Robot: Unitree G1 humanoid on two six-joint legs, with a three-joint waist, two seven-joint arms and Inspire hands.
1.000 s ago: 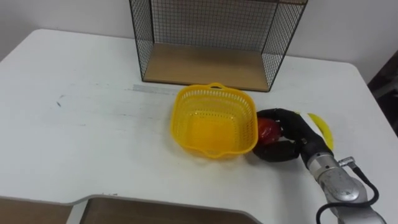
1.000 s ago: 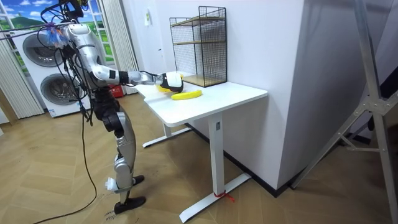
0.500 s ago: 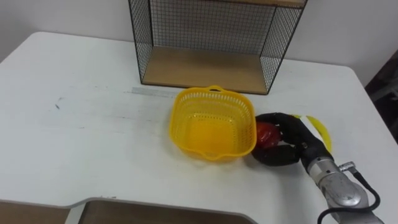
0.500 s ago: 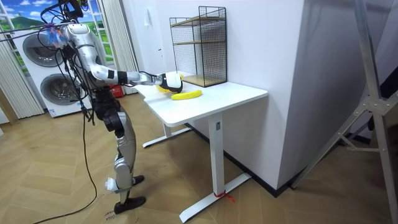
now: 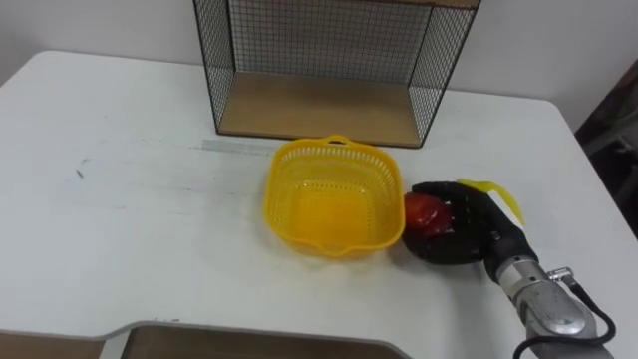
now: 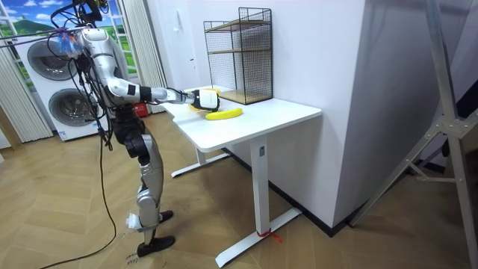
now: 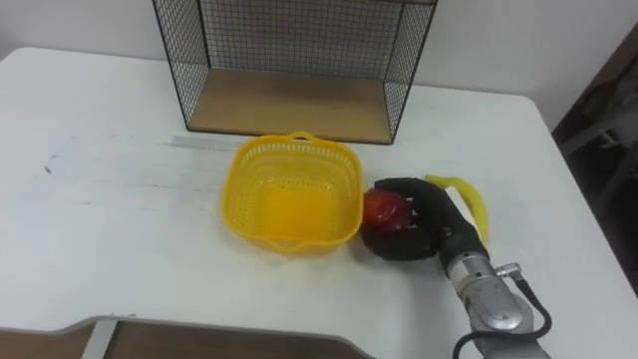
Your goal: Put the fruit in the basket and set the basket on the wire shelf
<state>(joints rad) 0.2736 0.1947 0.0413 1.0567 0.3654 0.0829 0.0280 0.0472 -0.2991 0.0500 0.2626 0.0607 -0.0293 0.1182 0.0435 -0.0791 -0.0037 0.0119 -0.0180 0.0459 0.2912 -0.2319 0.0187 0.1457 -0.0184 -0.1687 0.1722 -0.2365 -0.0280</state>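
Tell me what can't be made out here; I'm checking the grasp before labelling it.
Apple: eye views, the right robot hand curls round it, hiding its far side and whether it is off the table.
Banana: eye views, mostly behind that hand.
Shelf: eye views, top cut off by the upper edge.
Room view: apple and hand too small to tell apart.

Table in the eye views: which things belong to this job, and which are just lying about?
Job: yellow basket, red fruit held in the right robot hand, banana behind it, wire shelf.
Lying about: pale strip before the shelf, washing machines in the room view.
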